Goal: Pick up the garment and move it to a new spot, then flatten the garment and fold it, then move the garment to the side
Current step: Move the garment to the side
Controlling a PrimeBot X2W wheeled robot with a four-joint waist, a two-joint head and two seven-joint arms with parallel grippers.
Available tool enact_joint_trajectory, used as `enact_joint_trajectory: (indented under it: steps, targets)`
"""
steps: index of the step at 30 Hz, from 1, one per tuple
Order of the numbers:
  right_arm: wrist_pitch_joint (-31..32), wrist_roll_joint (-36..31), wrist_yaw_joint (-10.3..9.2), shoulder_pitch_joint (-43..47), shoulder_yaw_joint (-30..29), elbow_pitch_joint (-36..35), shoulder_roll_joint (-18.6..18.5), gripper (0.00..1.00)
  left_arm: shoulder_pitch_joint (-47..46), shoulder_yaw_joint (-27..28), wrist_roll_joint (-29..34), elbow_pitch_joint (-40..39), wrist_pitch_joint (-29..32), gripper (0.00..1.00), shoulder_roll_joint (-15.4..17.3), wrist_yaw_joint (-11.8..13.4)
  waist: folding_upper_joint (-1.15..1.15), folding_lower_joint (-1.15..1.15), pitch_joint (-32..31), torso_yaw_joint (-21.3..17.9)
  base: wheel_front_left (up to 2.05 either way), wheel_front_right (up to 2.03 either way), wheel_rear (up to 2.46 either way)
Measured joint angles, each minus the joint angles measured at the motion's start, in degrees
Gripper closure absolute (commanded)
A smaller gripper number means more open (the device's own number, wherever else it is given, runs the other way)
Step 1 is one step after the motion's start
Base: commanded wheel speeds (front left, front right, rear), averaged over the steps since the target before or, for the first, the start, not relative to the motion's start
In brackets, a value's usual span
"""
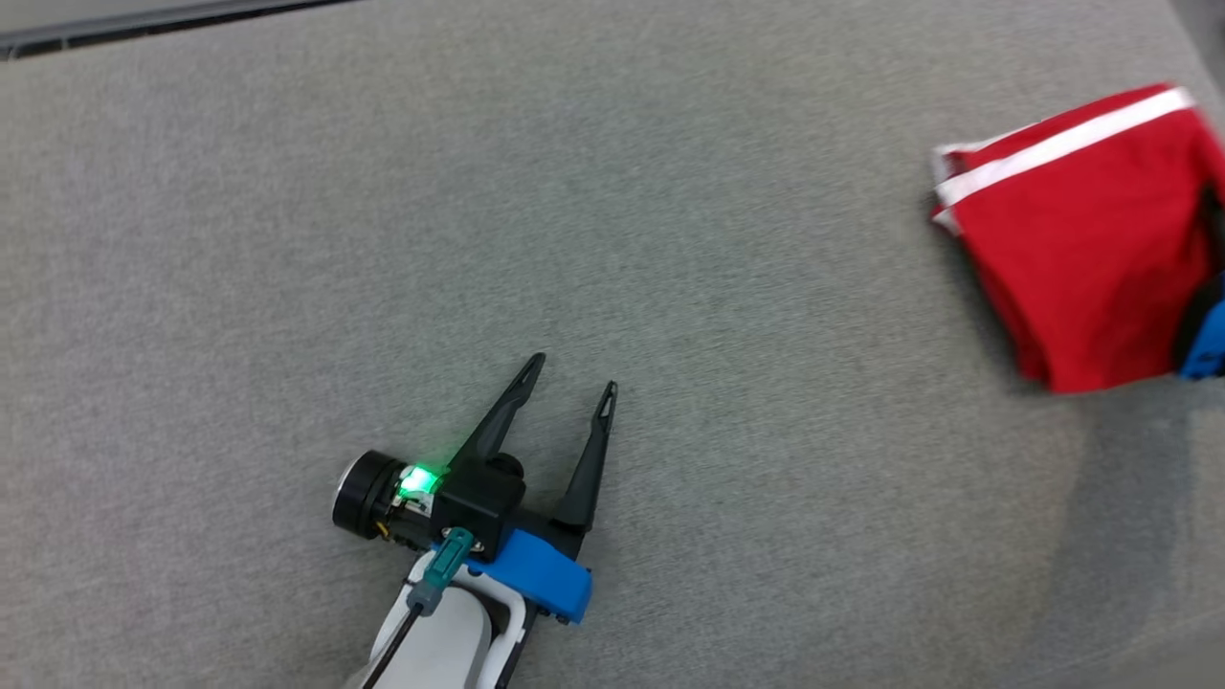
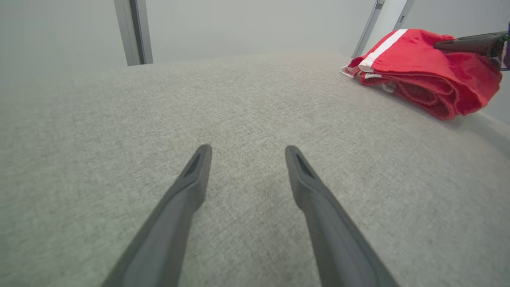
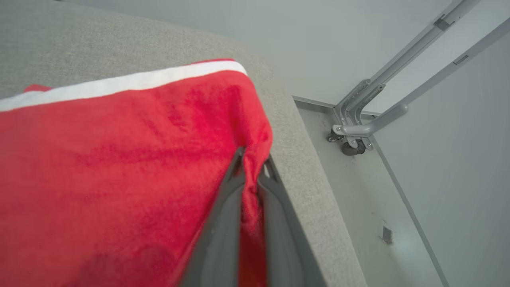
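The right wrist view gives what the other two barely do: the right hand is closed on a fold of the red garment, with cloth pinched between its two dark fingers, close to the counter's edge. Beyond that edge are a pale floor and a grey metal frame on a small caster.

The head view places the garment, folded with a white stripe along its top, at the far right of the grey fabric-covered counter. A dark shape and a blue part at that view's right edge are probably the right hand, though too little shows to be sure.

The left hand rests well apart from the garment, low on the bare fabric, fingers spread wide and holding nothing. Its wrist view shows the garment's stacked, rolled layers side-on, a dark finger lying over the top, and two metal posts behind the counter.
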Motion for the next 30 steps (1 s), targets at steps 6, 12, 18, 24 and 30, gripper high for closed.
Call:
enact_joint_trajectory:
  steps: [6, 12, 18, 24, 30]
  targets:
    - [-0.02, -3.98, 0.0, -4.19, -7.58, 2.22, -5.16, 1.0, -1.83, -0.38, 1.45, -1.18, -0.08, 0.0, -0.59, -0.13, 0.0, 0.0, 3.01, 3.24, 0.0, 0.0, 0.0]
    - [-0.04, -10.24, 0.01, -5.5, -16.38, 2.88, -8.4, 1.0, -3.75, -0.65, 1.82, -2.14, -0.1, 0.0, -0.8, -0.18, 0.0, 0.0, 5.25, 5.57, 0.0, 0.0, 0.0]
    - [-0.07, -19.27, 0.01, -5.48, -27.61, -2.26, -7.83, 0.0, -4.52, -0.16, 1.66, -2.49, -0.22, 0.0, -0.9, 0.67, 0.0, 0.0, 6.17, 5.95, 0.0, 0.0, 0.0]
    - [-0.05, -23.12, 0.0, -4.38, -33.45, -13.61, 4.44, 0.0, -4.52, 2.12, 1.08, -2.0, -0.16, 0.0, -0.7, 1.42, 0.0, 0.0, 4.71, 5.68, 0.0, 0.0, 0.0]
    - [-0.07, -17.98, 0.0, 2.29, -28.66, -23.56, 11.68, 0.0, -4.32, 5.09, -0.33, -2.0, 0.02, 0.0, 0.27, 3.11, 0.0, 0.01, 2.07, 6.36, 0.0, 0.0, 0.0]
